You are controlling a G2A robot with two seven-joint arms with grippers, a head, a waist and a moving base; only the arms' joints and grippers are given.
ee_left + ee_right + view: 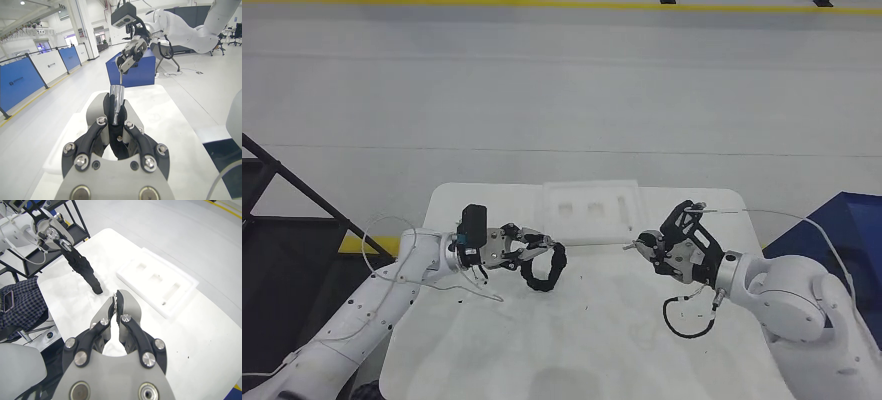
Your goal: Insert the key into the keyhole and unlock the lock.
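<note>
My left gripper (525,250) is shut on the lock (117,92), a chrome cylinder with a black sleeved cable (546,272) hanging in a loop just above the table. The cylinder's end faces the right arm; its face (51,232) shows in the right wrist view. My right gripper (644,246) is shut on a small metal key (114,305), blade pointing at the lock. In the left wrist view the key (121,78) hangs from the right gripper (124,65), its tip a short gap from the cylinder's end. The two grippers are held apart above the table's middle.
A white foam tray (592,212) with several slots lies at the far edge of the white table (572,340). A blue box (842,232) stands off the table's right side. A black rack (75,222) and a chequered cloth with a phone (19,300) are on the left.
</note>
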